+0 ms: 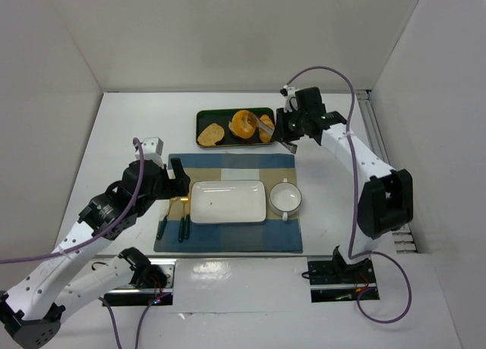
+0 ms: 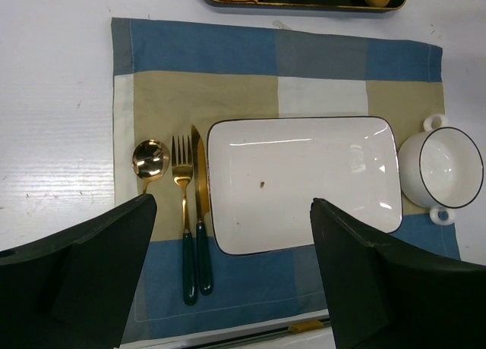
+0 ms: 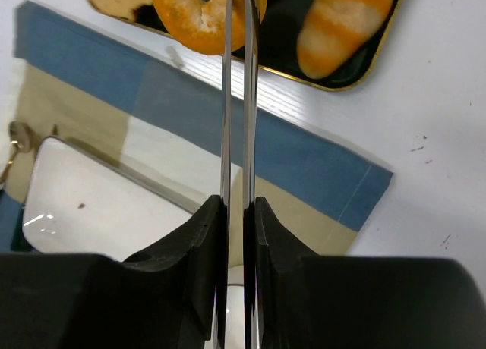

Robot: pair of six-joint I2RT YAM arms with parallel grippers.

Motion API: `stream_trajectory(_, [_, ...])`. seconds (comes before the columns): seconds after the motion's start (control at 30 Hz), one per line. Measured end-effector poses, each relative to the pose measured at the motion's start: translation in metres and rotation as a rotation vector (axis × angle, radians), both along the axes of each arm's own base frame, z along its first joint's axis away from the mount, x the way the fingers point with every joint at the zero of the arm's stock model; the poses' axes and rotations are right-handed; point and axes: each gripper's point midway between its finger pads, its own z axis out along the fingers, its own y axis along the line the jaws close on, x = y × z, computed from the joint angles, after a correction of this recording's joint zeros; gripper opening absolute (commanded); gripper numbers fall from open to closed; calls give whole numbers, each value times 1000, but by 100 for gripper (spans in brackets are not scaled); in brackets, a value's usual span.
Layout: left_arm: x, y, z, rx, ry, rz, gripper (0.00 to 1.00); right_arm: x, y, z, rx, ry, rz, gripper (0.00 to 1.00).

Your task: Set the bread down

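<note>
The bread (image 1: 244, 124), a golden-orange ring with a centre hole, is over the dark gold-rimmed tray (image 1: 220, 112) at the far side of the surface, between a tan toast slice (image 1: 211, 134) on its left and a striped elongated roll (image 3: 345, 26) on its right; the tray sits just beyond the far edge of the checked placemat (image 1: 228, 165).

The right pincer (image 1: 267, 126) reaches over the tray's right end; in the right wrist view two long thin metal blades run forward from between its black fingers (image 3: 201, 243), drawn together with only a sliver of gap. The blades cross the right side of the ring, close to its hole, with most of the bread to their left and the roll well off to their right; their tips leave the top of that view, so I cannot tell whether they nip the rim or merely lie across it.

The left pincer (image 2: 231, 250) hangs over the left edge of the placemat with its fingers (image 2: 99, 273) spread wide apart and nothing between them.

On the placemat a white rectangular plate (image 2: 304, 182) with a dark rim lies in the middle; a white two-handled bowl (image 2: 449, 171) sits just beside its right end. A gold spoon (image 2: 150, 159), fork (image 2: 182, 190) and knife (image 2: 199, 205) lie side by side to the plate's left, the fork and knife with dark green handles.
</note>
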Motion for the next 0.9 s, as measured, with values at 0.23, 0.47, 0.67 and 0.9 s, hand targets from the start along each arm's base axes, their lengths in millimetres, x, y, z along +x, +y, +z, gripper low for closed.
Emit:
stream_trajectory(0.23, [1, -1, -2, -8, 10, 9, 96, -39, 15, 71, 26, -136, 35, 1])
stream_trajectory(0.47, [2, -2, -3, -5, 15, 8, 96, -72, 9, 82, 7, -128, 32, 1])
stream_trajectory(0.67, [2, -2, -3, -5, 15, 8, 96, -112, 19, 58, -34, -36, 93, 1])
stream_trajectory(0.9, [2, -2, -4, -4, 17, 8, 96, -143, 30, 39, -69, 39, 159, 1])
